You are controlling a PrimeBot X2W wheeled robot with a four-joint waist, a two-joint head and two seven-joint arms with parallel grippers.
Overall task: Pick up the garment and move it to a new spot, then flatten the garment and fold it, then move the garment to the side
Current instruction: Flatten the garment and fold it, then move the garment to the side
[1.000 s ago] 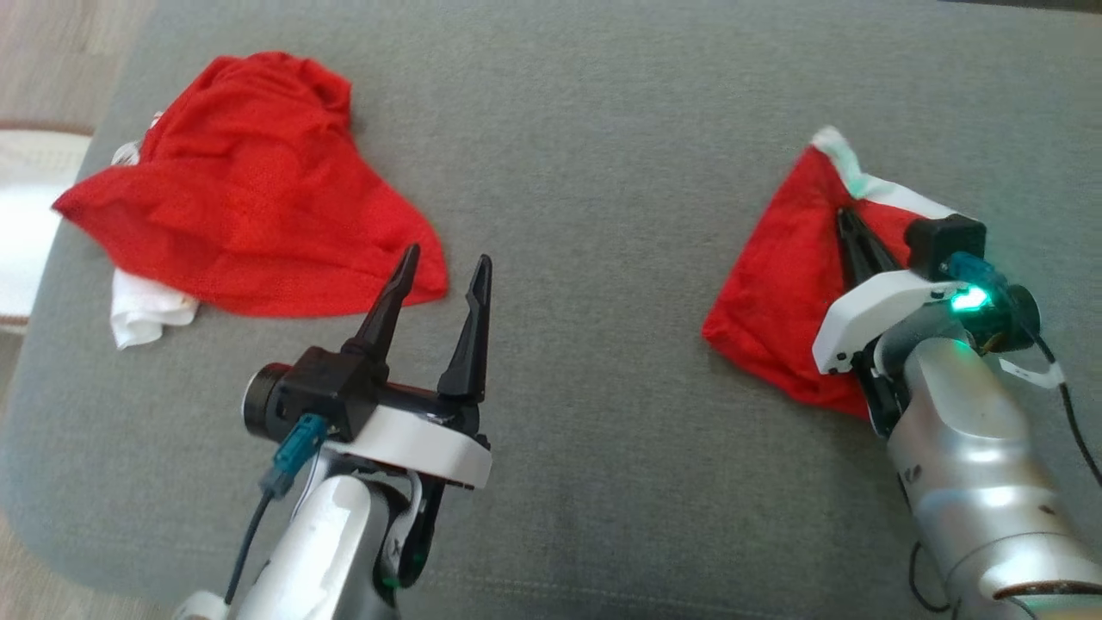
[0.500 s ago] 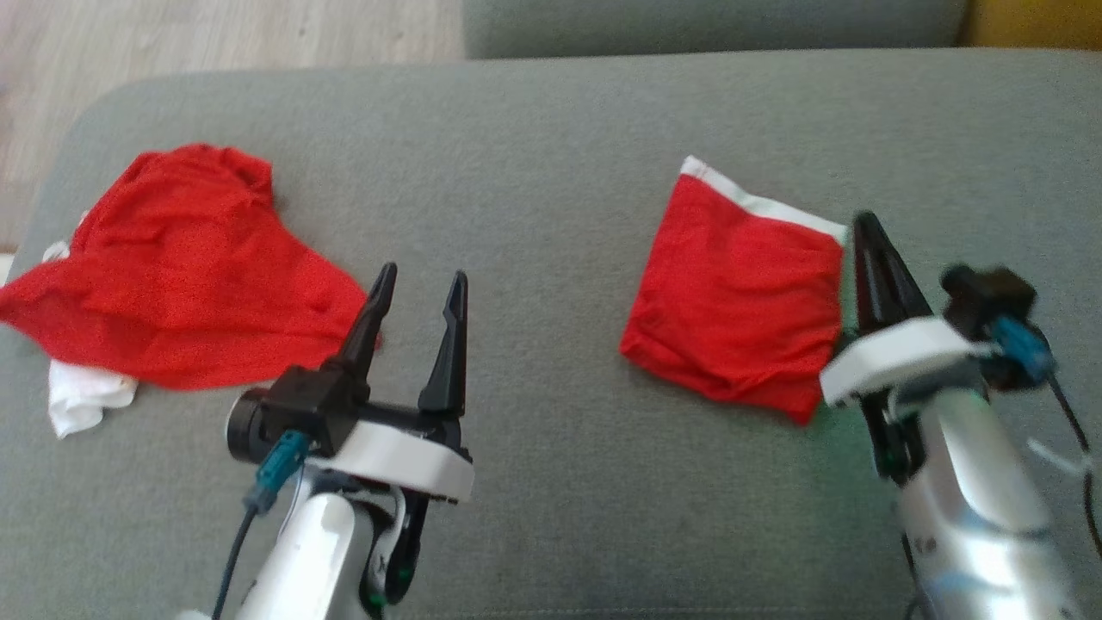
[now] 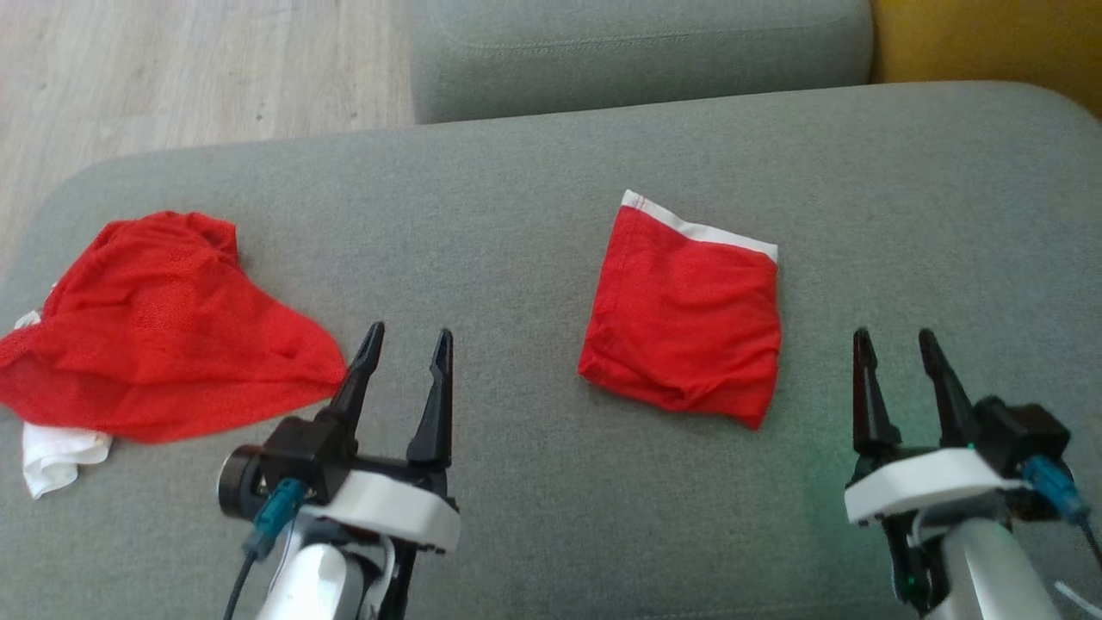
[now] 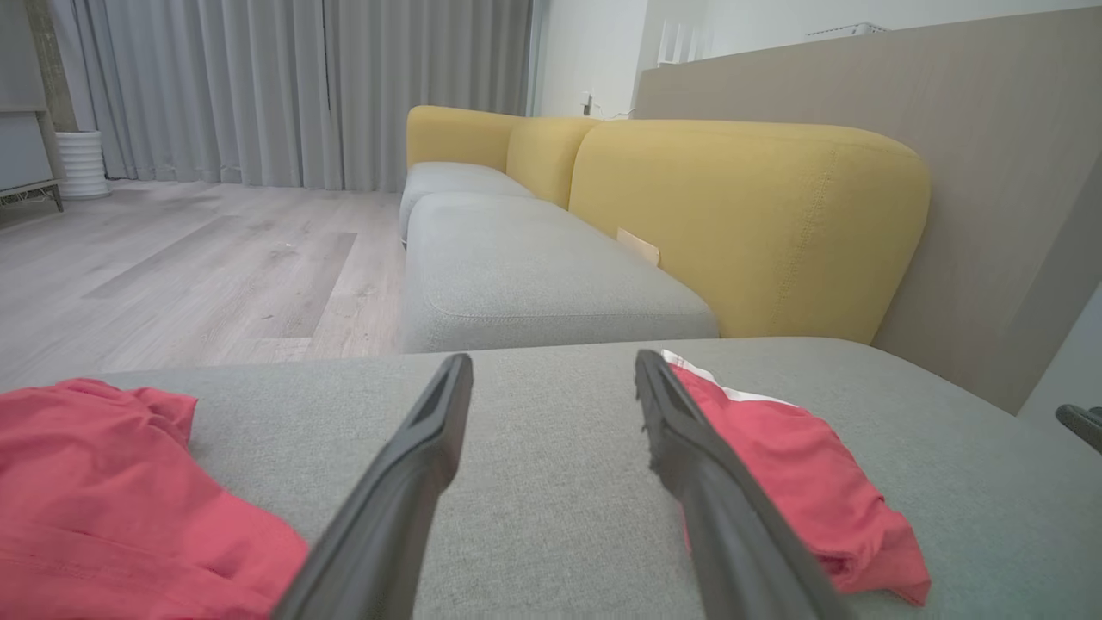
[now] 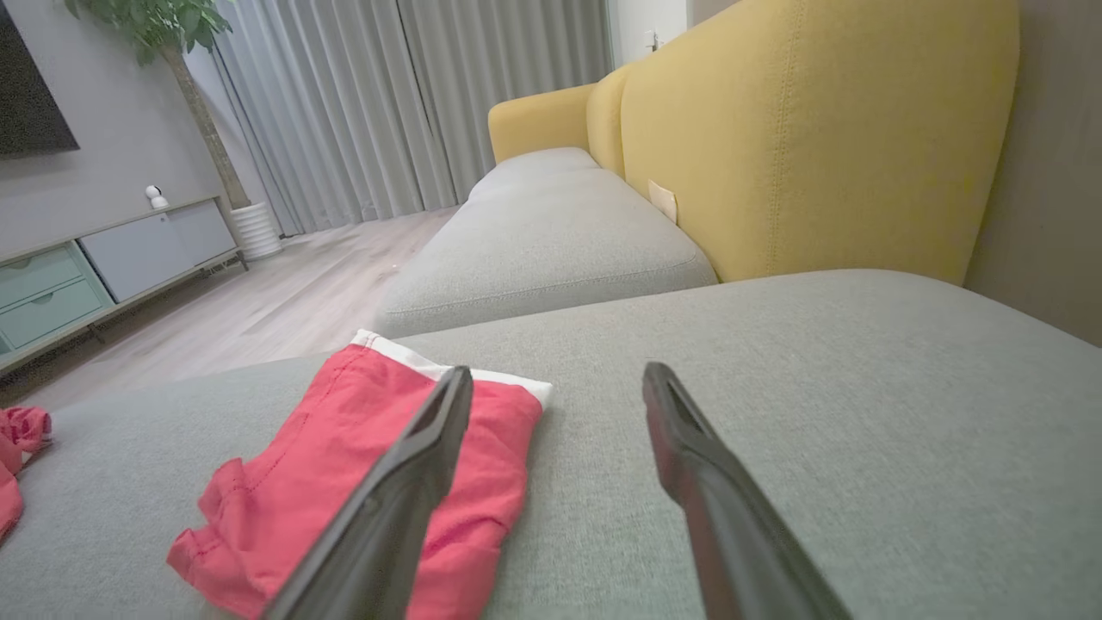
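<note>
Looking just ahead of your right hand and a little to its left, you find the folded garment. It lies flat on the grey sofa cushion with its white waistband at the edge farthest from the fingers. It touches neither hand. Both hands are released and empty, fingers spread and pointing forward over the cushion. The left hand sits well to the garment's left.

The garment reads as a compact red square with its layers stacked, so I judge the fold done and the piece parked to one side. It probably lies there to keep clear of the crumpled red garment beyond your left hand's outer finger, which has a white cloth poking out from under its near edge. Your hands are held back from the fold, which keeps the fingers from dragging it open.
</note>
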